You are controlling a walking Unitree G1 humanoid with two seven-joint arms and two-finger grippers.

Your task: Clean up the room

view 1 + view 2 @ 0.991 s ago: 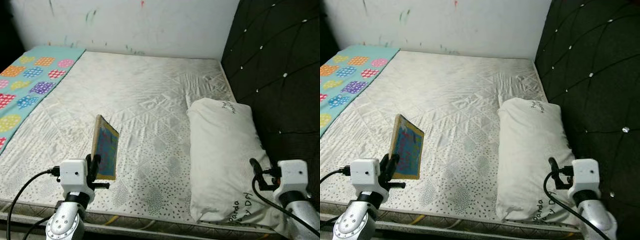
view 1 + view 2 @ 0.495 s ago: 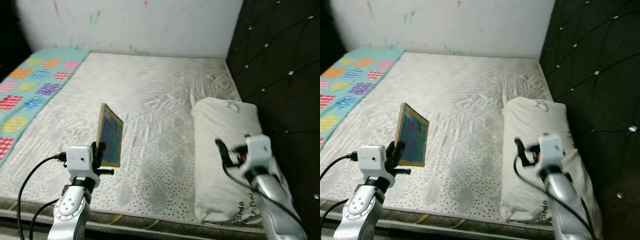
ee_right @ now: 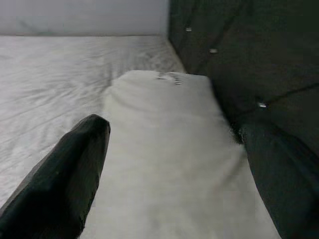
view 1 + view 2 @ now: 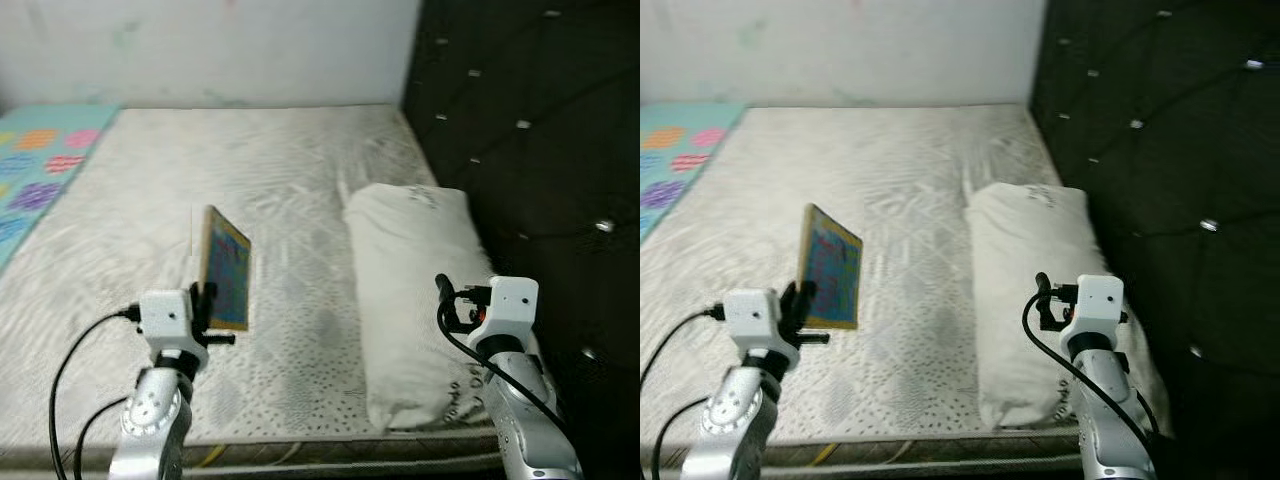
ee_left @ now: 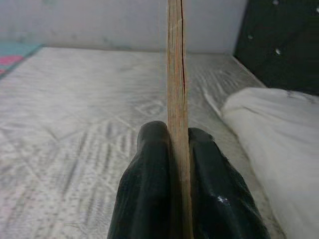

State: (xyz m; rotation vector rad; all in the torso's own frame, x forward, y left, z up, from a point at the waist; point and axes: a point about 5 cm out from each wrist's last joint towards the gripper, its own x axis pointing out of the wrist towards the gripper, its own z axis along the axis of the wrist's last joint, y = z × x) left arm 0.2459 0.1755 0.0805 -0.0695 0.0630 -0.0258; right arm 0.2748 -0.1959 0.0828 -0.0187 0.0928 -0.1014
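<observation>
Book (image 4: 226, 270) stands upright on edge above the bed's near left part, pinched at its lower edge by the left claw (image 5: 178, 164), whose two black fingers press flat against both covers. To the right lies the white pillow (image 4: 415, 290) against the dark headboard (image 4: 530, 120). Over it hovers the right claw (image 3: 169, 174), fingers spread wide and holding nothing. With so narrow a pinch, the book may well swivel or slip out during carrying.

My two arms are silver, each with a white boxy wrist block, looping black cables and glossy black fingers (image 5: 149, 199).
</observation>
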